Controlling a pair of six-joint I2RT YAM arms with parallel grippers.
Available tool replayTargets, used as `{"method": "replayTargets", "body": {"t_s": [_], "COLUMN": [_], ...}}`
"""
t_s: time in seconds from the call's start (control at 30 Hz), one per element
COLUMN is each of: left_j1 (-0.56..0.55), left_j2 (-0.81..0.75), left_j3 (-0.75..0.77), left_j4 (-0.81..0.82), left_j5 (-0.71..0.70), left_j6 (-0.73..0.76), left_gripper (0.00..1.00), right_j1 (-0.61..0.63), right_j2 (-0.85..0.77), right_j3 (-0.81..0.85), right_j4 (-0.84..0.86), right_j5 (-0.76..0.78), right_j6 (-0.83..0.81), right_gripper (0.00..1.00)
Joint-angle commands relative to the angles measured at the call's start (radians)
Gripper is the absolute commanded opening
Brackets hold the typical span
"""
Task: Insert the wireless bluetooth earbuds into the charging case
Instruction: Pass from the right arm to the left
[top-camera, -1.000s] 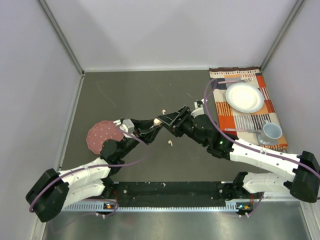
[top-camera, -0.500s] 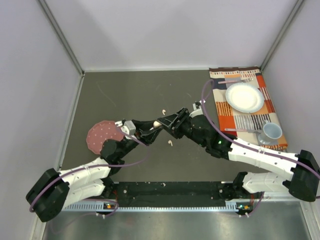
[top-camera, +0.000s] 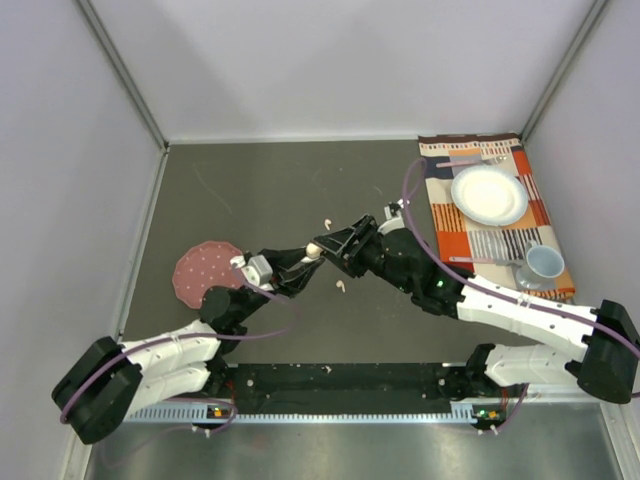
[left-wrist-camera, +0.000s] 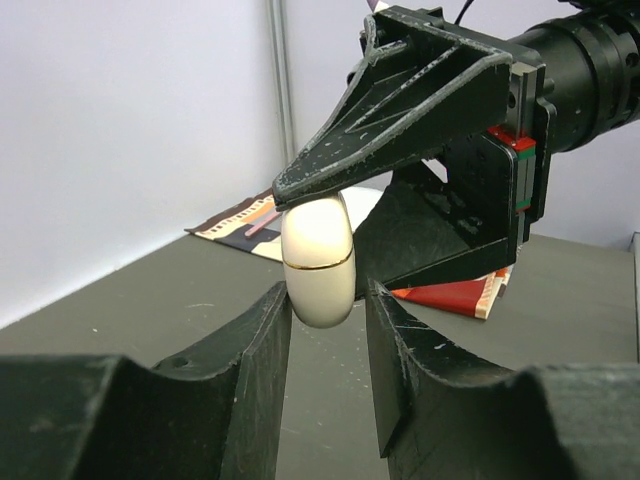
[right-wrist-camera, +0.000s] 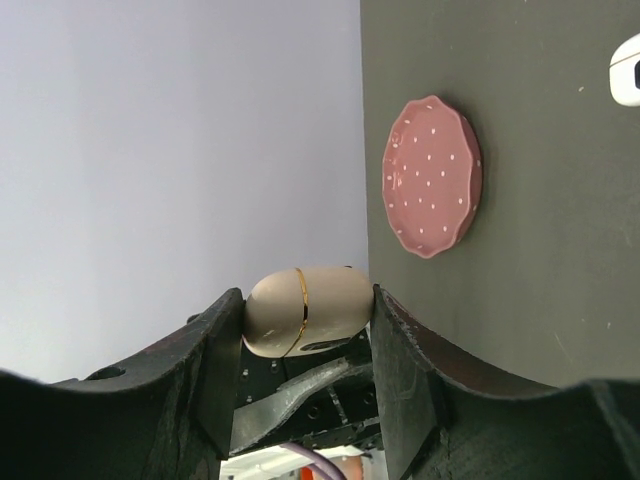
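Earbuds are not in their case yet: the near earbud (top-camera: 342, 287) and the far earbud (top-camera: 327, 221) lie loose on the tabletop (top-camera: 250, 190), on either side of the spot where the two arms meet.

At the left sits a pink dish (top-camera: 205, 270), out of play. Next comes the left hand (left-wrist-camera: 328, 305), its fingers flanking the lower end of the charging case (left-wrist-camera: 318, 262). One finger looks to be against the shell and a sliver of gap shows at the other, so it cannot be told whether this hand grips. The case hangs in the air above the tabletop, its gold seam closed. The right hand (right-wrist-camera: 307, 300) is clamped on it, one finger on each side of the seam.

That hold is the first risk: the fingers squeeze lid and base together, so any attempt to pry the case open would fight the clamp. The shell is smooth and rounded, and a pull or a squeeze off its middle could squirt it out and drop it, perhaps onto the near earbud below. A release by the right hand before the left has closed would do the same.

Farther right, the placemat (top-camera: 455, 225), plate (top-camera: 489, 195) and cup (top-camera: 545, 263) stand well apart.
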Motion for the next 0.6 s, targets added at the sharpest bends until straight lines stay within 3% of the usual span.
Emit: {"method": "replayTargets", "body": {"t_s": [0.0,0.57], "left_j1": [-0.006,-0.02], "left_j2": [0.017,-0.029], "left_j3": [-0.025,-0.008], "left_j4": [0.16,0.196], "left_j5": [0.028,0.03], "left_j6": [0.035,0.055], "left_gripper": [0.4,0.44], "right_j1": [-0.012,-0.017], "right_j2": [-0.001,0.045], "right_j3": [0.072,0.083], "right_j4": [0.01,-0.001], "right_j5": [-0.012,-0.037], "right_j6": [-0.002,-0.006], "right_gripper": [0.07,0.07]}}
